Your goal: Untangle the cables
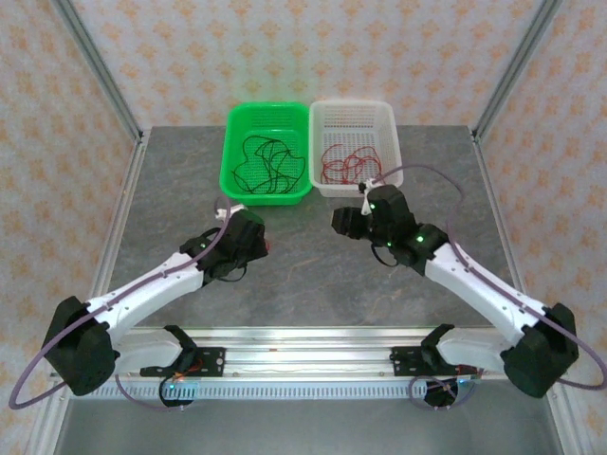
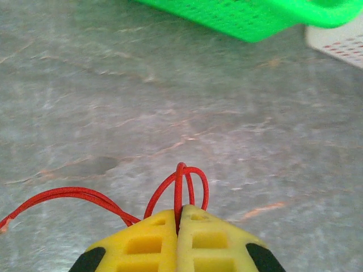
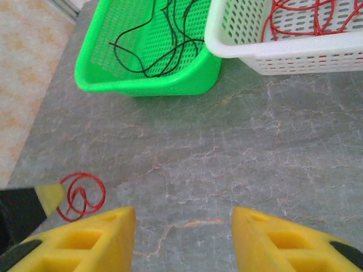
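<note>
A thin red cable (image 2: 180, 184) curls in small loops just above the grey tabletop, and my left gripper (image 2: 181, 214) is shut on it, yellow fingers pressed together around the strand. From the right wrist view the same red cable (image 3: 104, 191) shows as a ring beside a left fingertip (image 3: 51, 195). My right gripper (image 3: 184, 218) stands open over bare table, nothing between its fingers. In the top view the left gripper (image 1: 258, 237) and right gripper (image 1: 343, 221) face each other in front of the baskets. Black cables (image 1: 268, 161) lie in the green basket, red cables (image 1: 346, 163) in the white one.
The green basket (image 1: 268, 107) and white basket (image 1: 351, 104) stand side by side at the far middle of the table. Metal frame posts rise at the table's back corners. A rail with the arm bases runs along the near edge.
</note>
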Controlling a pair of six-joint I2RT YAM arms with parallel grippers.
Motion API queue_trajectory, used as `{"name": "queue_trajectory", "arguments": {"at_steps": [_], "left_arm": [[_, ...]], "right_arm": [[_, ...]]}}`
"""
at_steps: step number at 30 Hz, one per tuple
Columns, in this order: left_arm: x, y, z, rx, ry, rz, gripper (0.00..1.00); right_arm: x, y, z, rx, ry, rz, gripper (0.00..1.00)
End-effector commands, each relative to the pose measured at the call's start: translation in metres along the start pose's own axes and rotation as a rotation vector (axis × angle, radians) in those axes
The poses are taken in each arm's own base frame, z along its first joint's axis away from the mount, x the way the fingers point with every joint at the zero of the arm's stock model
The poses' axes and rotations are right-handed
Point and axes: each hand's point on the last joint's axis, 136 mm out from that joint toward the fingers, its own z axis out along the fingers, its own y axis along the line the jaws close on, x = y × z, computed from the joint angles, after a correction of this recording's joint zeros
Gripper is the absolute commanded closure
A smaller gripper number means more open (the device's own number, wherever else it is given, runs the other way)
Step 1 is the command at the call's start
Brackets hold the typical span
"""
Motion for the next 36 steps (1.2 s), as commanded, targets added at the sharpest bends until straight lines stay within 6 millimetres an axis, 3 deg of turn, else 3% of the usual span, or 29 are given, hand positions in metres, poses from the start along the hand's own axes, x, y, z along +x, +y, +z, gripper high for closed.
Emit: {"name": "queue_trajectory", "arguments": {"at_steps": [1,6,13,18,24,36], "left_arm": [[-0.01,-0.026,-0.011,0.106,0.002,0.057,1.0],[-0.015,-0.055,-0.018,0.234,0.013,0.11,1.0],[-0.014,-0.101,-0.037,0.465,0.043,0.191,1.0],[-0.018,-0.119,-0.051,0.56,0.033,0.24,1.0],[-0.021,-0.127,-0.05,0.587,0.033,0.224,1.0],[-0.025,-0.136,-0.047,0.6,0.033,0.215,1.0]], "right_arm": [[-0.004,0.012,-0.015,-0.107,-0.061,-0.06,0.51],[0.006,0.024,-0.031,-0.245,-0.082,-0.154,0.51],[0.023,0.058,-0.044,-0.494,-0.061,-0.291,0.52],[0.023,0.054,-0.02,-0.471,-0.018,-0.25,0.51],[0.022,0.052,0.01,-0.442,0.06,-0.082,0.53],[0.015,0.049,0.031,-0.368,0.069,-0.034,0.59]]}}
